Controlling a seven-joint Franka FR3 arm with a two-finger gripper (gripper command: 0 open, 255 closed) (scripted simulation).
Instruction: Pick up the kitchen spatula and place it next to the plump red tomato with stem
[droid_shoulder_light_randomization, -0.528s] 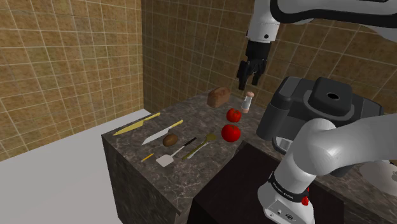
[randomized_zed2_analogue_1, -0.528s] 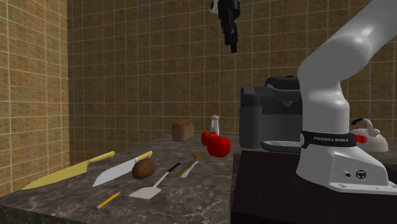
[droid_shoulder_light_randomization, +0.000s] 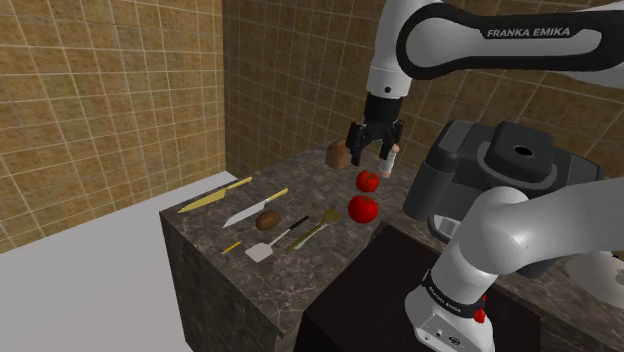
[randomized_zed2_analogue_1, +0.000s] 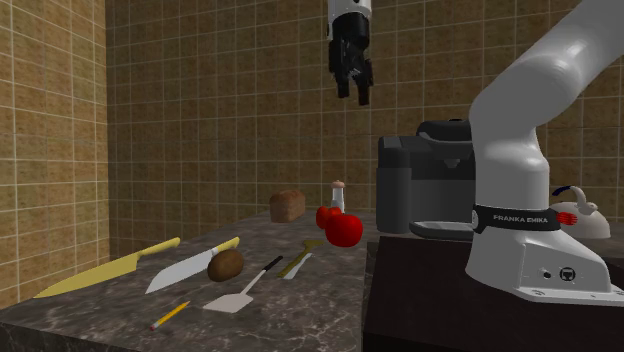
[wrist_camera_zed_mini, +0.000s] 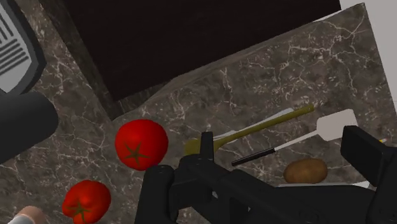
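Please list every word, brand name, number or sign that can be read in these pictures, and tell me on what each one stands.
"FRANKA EMIKA": white letters on the dark upper arm link, shoulder view.
"FRANKA EMIKA": white letters on the black band around the arm's lower link, second exterior view.
Small round marks on the white housing below that band: too small to read.
The things on the counter carry no text.

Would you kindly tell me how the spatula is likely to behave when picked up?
The spatula looks stiff, so it should probably lift straight. Its thin black handle lies flat on the counter, so the grip may be slippery. The broad white blade might tip it downward.
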